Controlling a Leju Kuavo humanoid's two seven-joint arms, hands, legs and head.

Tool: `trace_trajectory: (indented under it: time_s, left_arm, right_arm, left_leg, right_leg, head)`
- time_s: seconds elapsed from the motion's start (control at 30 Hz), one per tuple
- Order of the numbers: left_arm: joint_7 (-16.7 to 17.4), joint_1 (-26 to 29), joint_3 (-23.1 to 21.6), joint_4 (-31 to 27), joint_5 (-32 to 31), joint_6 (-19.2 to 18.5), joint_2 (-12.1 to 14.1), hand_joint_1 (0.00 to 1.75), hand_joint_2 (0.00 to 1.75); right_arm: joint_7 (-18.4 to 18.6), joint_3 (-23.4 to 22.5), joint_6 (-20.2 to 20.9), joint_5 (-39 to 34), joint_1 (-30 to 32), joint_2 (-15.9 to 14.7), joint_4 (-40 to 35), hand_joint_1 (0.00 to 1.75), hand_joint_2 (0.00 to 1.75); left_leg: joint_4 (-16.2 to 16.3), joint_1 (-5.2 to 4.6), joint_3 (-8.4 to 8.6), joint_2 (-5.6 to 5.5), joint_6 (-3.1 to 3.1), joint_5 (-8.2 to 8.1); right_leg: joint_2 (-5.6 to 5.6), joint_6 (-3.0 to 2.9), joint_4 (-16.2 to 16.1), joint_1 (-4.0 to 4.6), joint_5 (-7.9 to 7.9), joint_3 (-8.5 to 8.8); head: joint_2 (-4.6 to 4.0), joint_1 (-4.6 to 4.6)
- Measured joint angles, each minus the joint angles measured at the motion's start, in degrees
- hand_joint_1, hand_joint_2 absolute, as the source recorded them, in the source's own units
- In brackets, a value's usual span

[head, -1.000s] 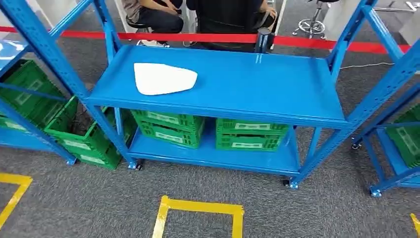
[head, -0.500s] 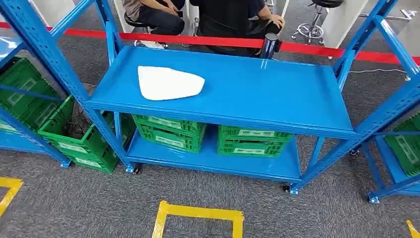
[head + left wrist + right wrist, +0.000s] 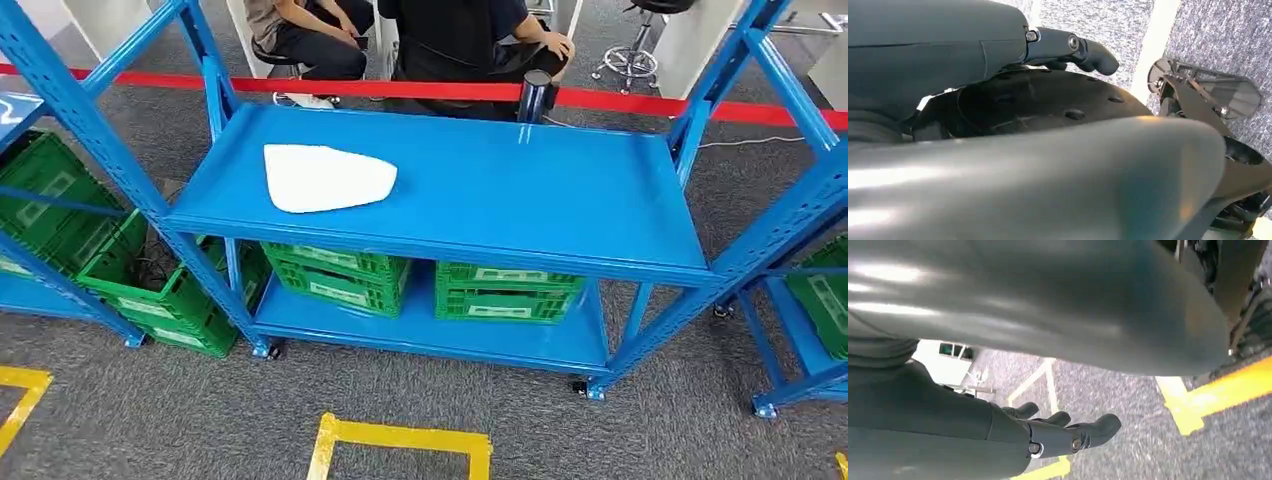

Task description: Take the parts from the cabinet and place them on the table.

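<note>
A white part (image 3: 328, 178) is seen lying flat on the upper shelf of a blue rack (image 3: 560, 200), toward the shelf's left end, with bare blue surface around it. No hand is near it. The left hand (image 3: 1068, 47) is seen from its wrist camera, hanging over grey carpet with a pale floor line beneath it; its dark fingers (image 3: 1095, 55) are stretched out and only slightly bent, and nothing is held in them. The right hand (image 3: 1063, 432) is seen in the same manner from its own wrist camera, above carpet marked with yellow tape (image 3: 1218, 395); its fingers (image 3: 1103, 426) are extended, a little apart, and empty. The white part is therefore well apart from both hands.

Green crates (image 3: 505, 290) are stored on the lower shelf under the part. A red barrier tape (image 3: 420, 90) is stretched behind the rack, and seated persons (image 3: 460, 35) are seen beyond it.
</note>
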Motion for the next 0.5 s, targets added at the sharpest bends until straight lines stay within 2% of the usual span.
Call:
trace_trajectory:
  time_s: [0.23,0.27,0.37,0.4,0.43,0.5]
  left_arm:
    - [0.0,0.0,0.0,0.0,0.0,0.0,0.0,0.0,0.0]
    - [0.0,0.0,0.0,0.0,0.0,0.0,0.0,0.0,1.75]
    - [0.6,0.0,0.0,0.0,0.4,0.0,0.0,0.0,1.75]
    - [0.9,0.0,0.0,0.0,0.4,0.0,0.0,0.0,1.75]
    - [1.0,-0.1,0.0,0.0,0.4,0.0,0.0,0.0,0.0]
    - [1.1,-0.1,0.0,0.0,0.2,-0.1,0.0,0.0,0.0]
  right_arm:
    - [0.0,0.4,0.1,-0.2,0.0,0.0,0.0,0.0,0.0]
    - [0.0,0.4,0.2,-0.2,0.0,0.0,0.0,0.0,0.0]
    - [0.5,0.4,0.5,-0.9,0.0,0.0,0.0,0.0,0.0]
    - [0.5,0.4,0.9,-1.5,0.0,0.0,0.0,0.0,1.75]
    - [0.5,0.4,1.2,-1.9,0.0,0.0,0.0,0.0,1.75]
    - [0.2,0.5,2.6,-1.4,0.0,0.0,0.0,0.0,1.75]
  left_leg:
    - [-0.1,-0.03,-0.66,0.0,-0.41,0.01]
    - [-0.1,-0.08,-0.65,0.0,-0.4,0.02]
    - [-0.1,-0.17,-0.64,0.01,-0.36,0.05]
    - [-0.1,-0.19,-0.64,0.01,-0.36,0.06]
    - [-0.1,-0.21,-0.63,0.01,-0.35,0.06]
    - [-0.1,-0.23,-0.63,0.01,-0.35,0.06]
  right_leg:
    - [0.0,-0.19,0.0,0.01,-0.05,0.14]
    - [0.0,-0.19,0.0,-0.01,-0.05,0.15]
    - [0.0,-0.14,0.0,-0.1,0.01,0.19]
    - [0.0,-0.12,0.0,-0.11,0.02,0.21]
    - [0.0,-0.09,0.0,-0.13,0.04,0.22]
    - [0.0,-0.09,-0.1,-0.15,0.04,0.23]
  head:
    - [0.0,-0.2]
    - [0.0,-0.2]
    - [0.0,-0.18]
    - [0.0,-0.2]
    - [0.0,-0.18]
    - [0.0,-0.2]
